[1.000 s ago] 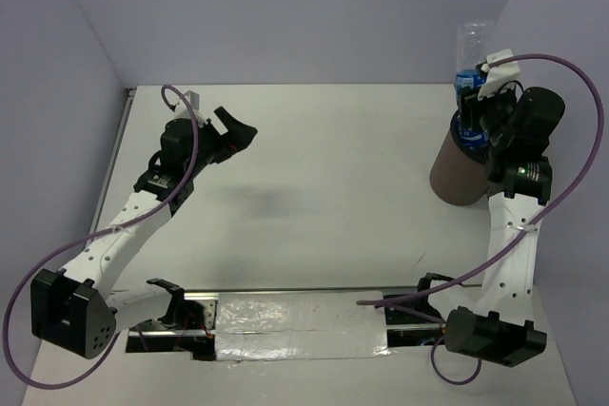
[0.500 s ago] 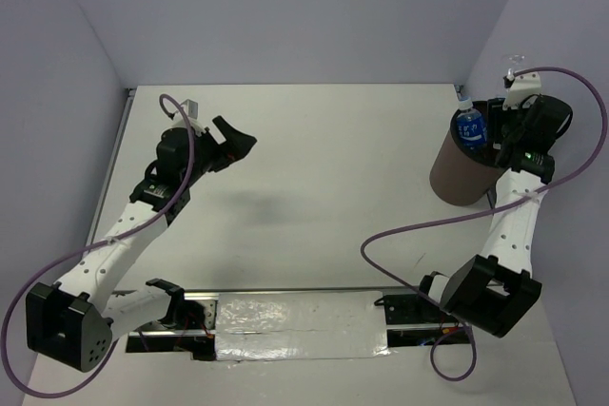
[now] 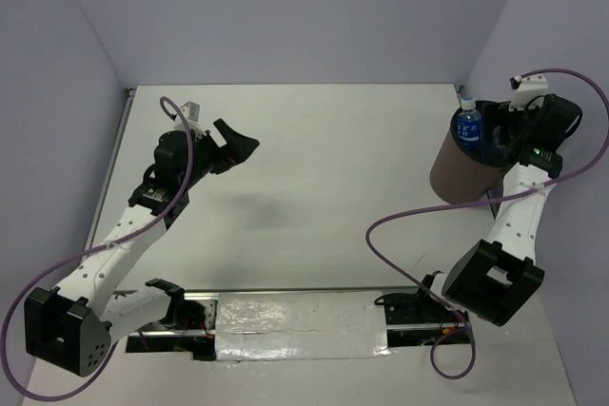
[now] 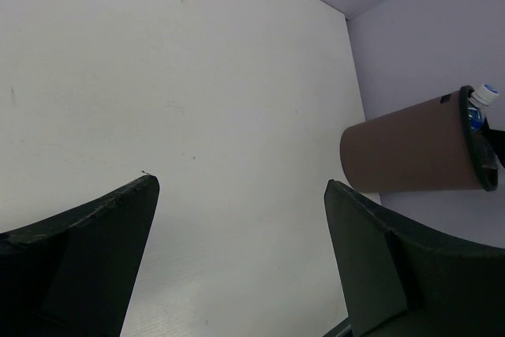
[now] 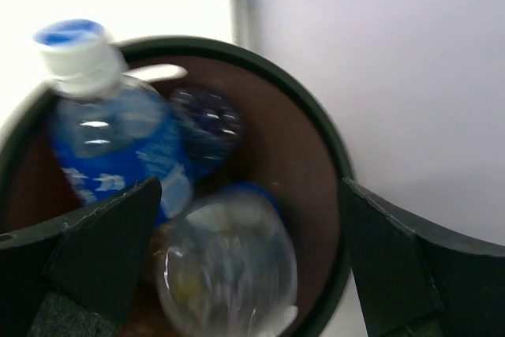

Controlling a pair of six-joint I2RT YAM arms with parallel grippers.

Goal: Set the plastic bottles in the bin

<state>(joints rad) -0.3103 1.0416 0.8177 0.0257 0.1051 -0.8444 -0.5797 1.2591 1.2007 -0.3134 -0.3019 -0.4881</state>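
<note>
The brown bin [image 3: 451,174] stands at the table's far right. A blue-labelled plastic bottle [image 3: 467,126] pokes out of its mouth, white cap up. In the right wrist view that bottle [image 5: 110,144] leans on the bin's rim [image 5: 237,46], with a dark bottle [image 5: 207,122] behind it and a blurred clear bottle [image 5: 229,270] loose lower inside. My right gripper [image 5: 251,187] hovers over the bin's mouth, open, touching none of them; from above, the right gripper [image 3: 497,135] is over the rim. My left gripper [image 3: 235,145] is open and empty above the table's left part.
The side wall [image 3: 571,64] runs close behind the bin and the right arm. In the left wrist view, my left gripper [image 4: 241,183] looks over bare white table [image 4: 197,76] towards the bin [image 4: 410,155]. A taped strip [image 3: 300,325] lies along the near edge.
My right gripper held a clear bottle above the bin, lowered it, then opened and let it go; it is now inside. The left arm has barely moved.
</note>
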